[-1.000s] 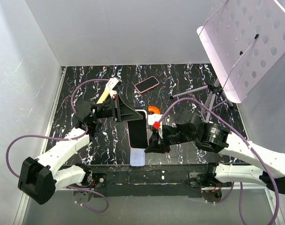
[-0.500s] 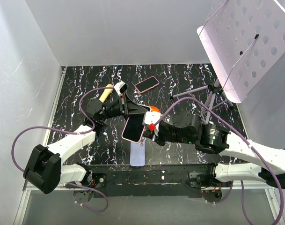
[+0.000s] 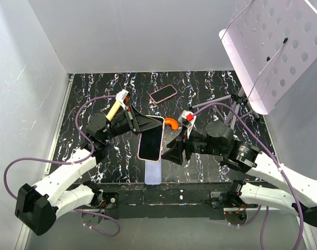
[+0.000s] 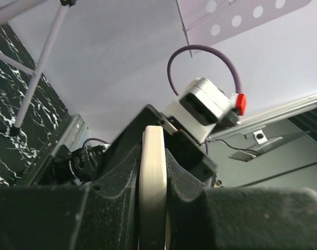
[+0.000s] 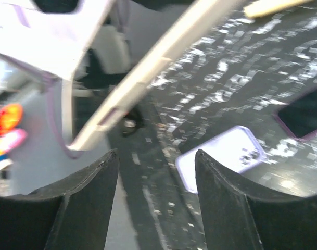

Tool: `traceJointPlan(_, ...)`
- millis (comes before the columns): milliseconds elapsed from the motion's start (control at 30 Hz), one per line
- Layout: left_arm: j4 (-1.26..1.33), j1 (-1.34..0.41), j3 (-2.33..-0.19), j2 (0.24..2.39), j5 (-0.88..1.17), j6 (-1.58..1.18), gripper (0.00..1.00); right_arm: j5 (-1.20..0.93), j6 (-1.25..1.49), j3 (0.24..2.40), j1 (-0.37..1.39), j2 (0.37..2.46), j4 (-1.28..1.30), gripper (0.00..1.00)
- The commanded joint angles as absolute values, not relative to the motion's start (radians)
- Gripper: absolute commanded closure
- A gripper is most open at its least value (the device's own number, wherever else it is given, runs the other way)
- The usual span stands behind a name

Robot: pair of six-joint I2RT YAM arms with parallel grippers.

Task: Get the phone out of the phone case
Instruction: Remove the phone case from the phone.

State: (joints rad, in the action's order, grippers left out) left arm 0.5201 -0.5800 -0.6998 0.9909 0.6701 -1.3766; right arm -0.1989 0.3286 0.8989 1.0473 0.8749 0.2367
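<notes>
At the near counter [image 3: 210, 83] edge a lavender slab [image 3: 153, 172] is laid flat; phone or case cannot be told. Above it the phone [image 3: 151, 140], judged not yet freed from its case [image 4: 153, 156], is clamped by the closed left hand [image 3: 146, 124]. The right hand [image 5: 154, 159], just right, is spread open, empty.

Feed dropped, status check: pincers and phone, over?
Left pincer shut on phone, held off table. Right pincer open, clear of it. Nothing between them.
</notes>
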Motion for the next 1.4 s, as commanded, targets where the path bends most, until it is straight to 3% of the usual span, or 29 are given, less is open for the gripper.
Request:
traceJointPlan(0, 0.489, -0.58, -0.73, 0.966, 0.594, -1.334, 1.0, -0.491, 0.535, 0.891, 1.032, 0.867, 0.009, 0.33)
traceJointPlan(300, 0.414, -0.58, -0.721, 0.882, 0.532, -1.321, 1.0, -0.607, 0.693, 0.879, 0.988, 0.925, -0.161, 0.39)
traceJointPlan(567, 0.495, -0.58, -0.71, 0.917, 0.581, -1.426, 1.0, -0.729, 0.646, 0.787, 0.986, 0.93, -0.296, 0.46)
traceJointPlan(767, 0.569, -0.58, -0.696, 0.957, 0.633, -1.48, 1.0, -0.746, 0.634, 0.733, 0.98, 0.913, -0.376, 0.57)
traceJointPlan(1367, 0.606, -0.578, -0.706, 0.96, 0.663, -1.486, 1.0, -0.726, 0.715, 0.747, 0.953, 0.968, -0.495, 0.61)
